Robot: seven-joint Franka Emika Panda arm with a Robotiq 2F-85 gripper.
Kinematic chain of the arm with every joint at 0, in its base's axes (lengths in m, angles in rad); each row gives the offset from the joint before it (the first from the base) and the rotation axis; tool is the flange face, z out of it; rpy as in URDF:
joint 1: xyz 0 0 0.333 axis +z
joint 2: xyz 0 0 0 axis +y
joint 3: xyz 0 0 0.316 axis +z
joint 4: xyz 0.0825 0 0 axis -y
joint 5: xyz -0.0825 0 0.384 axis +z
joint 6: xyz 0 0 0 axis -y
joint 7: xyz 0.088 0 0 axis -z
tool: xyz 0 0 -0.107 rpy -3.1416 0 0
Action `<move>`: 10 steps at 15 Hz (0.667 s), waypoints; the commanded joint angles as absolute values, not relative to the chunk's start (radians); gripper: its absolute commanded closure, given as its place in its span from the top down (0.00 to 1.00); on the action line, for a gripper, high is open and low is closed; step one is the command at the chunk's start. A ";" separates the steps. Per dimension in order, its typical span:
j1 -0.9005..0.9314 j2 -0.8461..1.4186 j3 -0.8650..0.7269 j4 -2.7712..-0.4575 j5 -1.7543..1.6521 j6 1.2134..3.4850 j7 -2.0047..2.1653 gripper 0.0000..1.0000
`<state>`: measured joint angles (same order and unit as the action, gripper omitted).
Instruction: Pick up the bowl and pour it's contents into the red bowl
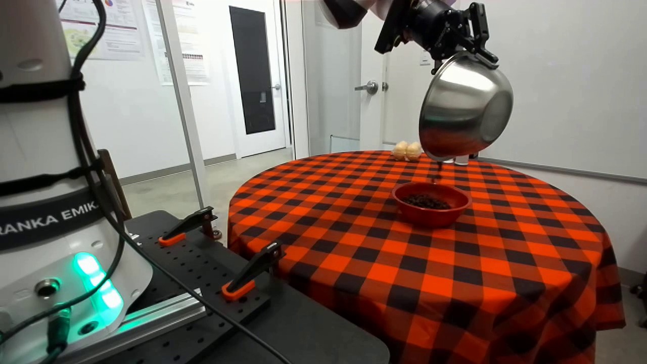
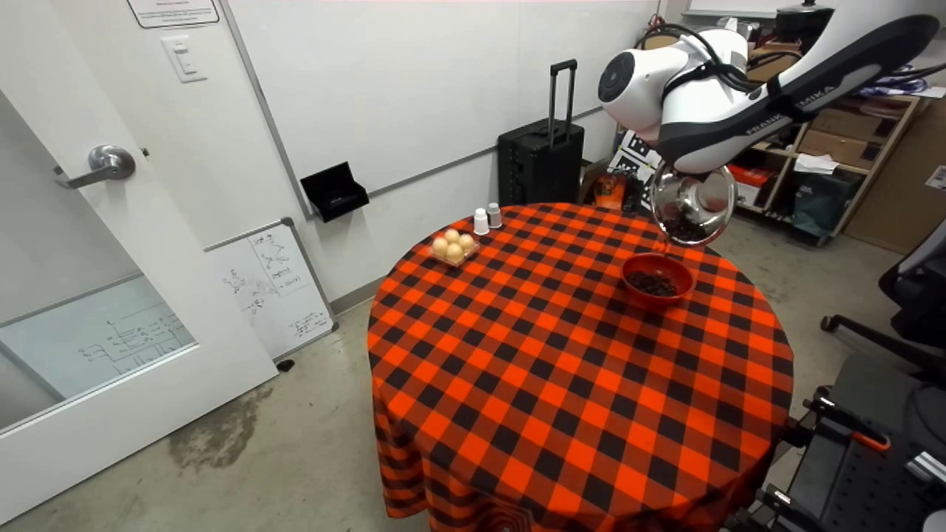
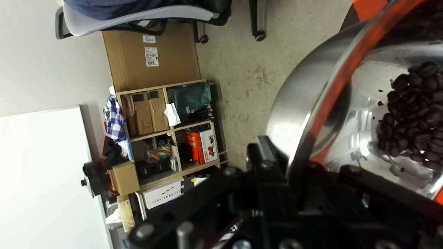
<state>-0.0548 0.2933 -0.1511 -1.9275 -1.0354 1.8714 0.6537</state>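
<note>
The silver steel bowl [image 1: 467, 103] is held steeply tilted above the red bowl [image 1: 432, 216], its opening facing down and sideways. It also shows tilted in an exterior view [image 2: 669, 191] and large in the wrist view [image 3: 301, 93]. My gripper [image 1: 477, 59] is shut on its upper rim; in the wrist view the fingers [image 3: 285, 166] pinch the rim. Dark beans [image 3: 415, 121] lie inside the steel bowl, and a thin stream [image 1: 436, 171] falls from its lower lip. The red bowl, upright on the table, also shows in an exterior view [image 2: 660, 261] and holds dark beans [image 2: 652, 284].
A red-and-black checked cloth covers the round table [image 1: 323, 217]. A clear pack of eggs [image 2: 453, 247] and two small shakers [image 2: 481, 222] stand near the table's edge. Black clamps [image 1: 252, 270] hold the robot's base plate. A whiteboard wall [image 2: 414, 89] stands beside the table.
</note>
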 commanded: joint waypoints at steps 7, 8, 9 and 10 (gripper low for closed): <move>0.023 0.297 -0.071 -1.980 -1.127 1.753 0.743 0.02; 0.021 0.305 -0.070 -1.973 -1.140 1.751 0.743 0.02; 0.015 0.310 -0.070 -1.968 -1.144 1.757 0.738 0.02; 0.011 0.317 -0.073 -1.962 -1.158 1.755 0.740 0.02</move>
